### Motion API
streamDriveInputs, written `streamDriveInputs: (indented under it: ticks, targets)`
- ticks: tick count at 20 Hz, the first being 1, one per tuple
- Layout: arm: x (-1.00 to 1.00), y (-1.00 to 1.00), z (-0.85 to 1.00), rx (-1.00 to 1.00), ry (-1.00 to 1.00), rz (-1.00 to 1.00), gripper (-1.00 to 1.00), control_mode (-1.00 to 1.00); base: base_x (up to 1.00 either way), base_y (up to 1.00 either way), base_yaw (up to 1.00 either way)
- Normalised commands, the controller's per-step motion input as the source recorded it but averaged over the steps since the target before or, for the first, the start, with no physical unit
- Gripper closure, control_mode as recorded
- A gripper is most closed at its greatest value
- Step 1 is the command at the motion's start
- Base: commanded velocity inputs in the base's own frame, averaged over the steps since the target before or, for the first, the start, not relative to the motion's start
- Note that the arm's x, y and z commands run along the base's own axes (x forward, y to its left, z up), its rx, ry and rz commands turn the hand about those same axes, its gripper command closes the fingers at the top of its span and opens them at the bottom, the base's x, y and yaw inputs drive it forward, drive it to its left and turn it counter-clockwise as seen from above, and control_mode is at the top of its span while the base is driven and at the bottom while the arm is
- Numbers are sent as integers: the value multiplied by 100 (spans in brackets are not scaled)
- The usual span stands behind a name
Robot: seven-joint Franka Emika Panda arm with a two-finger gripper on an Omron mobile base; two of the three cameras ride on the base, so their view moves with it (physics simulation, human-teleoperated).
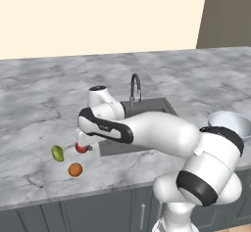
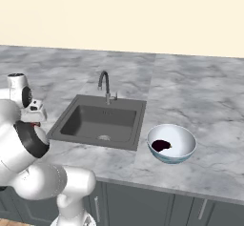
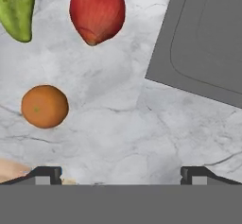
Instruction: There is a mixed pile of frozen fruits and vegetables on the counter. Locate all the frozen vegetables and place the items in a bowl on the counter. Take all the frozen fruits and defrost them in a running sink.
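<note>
The hand [image 3: 121, 173], jaws wide and empty, hangs over the shiny red piece of produce [image 3: 97, 11] at frame top, apparently lining up a grasp.

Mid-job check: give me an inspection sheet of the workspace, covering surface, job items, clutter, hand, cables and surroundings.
Surface: marble counter, dry, intact.
Job's things: eggplant lies in the bowl; red piece of produce, an orange and yellow-green fruit sit on the counter left of the sink, apart from one another. No water seen at the tap.
Clutter: nothing seen.
Hand: hand open, empty, above the counter near the red piece of produce.
Cables: nothing seen.
Surroundings: cream wall, dark grey cabinets below.
</note>
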Motion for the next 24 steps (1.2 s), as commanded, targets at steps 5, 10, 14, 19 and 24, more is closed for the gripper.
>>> streamDriveInputs:
  ticks: [5, 10, 14, 19, 24]
  targets:
    - [55, 46, -13, -2, -7, -14, -100, -100, 0, 0, 0]
    - [53, 28, -26, -7, -10, -9, -100, -100, 0, 0, 0]
    - [38, 4, -44, -1, -7, -6, -100, -100, 0, 0, 0]
    - [45, 18, -18, 1, 0, -3, -100, -100, 0, 0, 0]
    - [21, 17, -23, 0, 0, -3, -100, -100, 0, 0, 0]
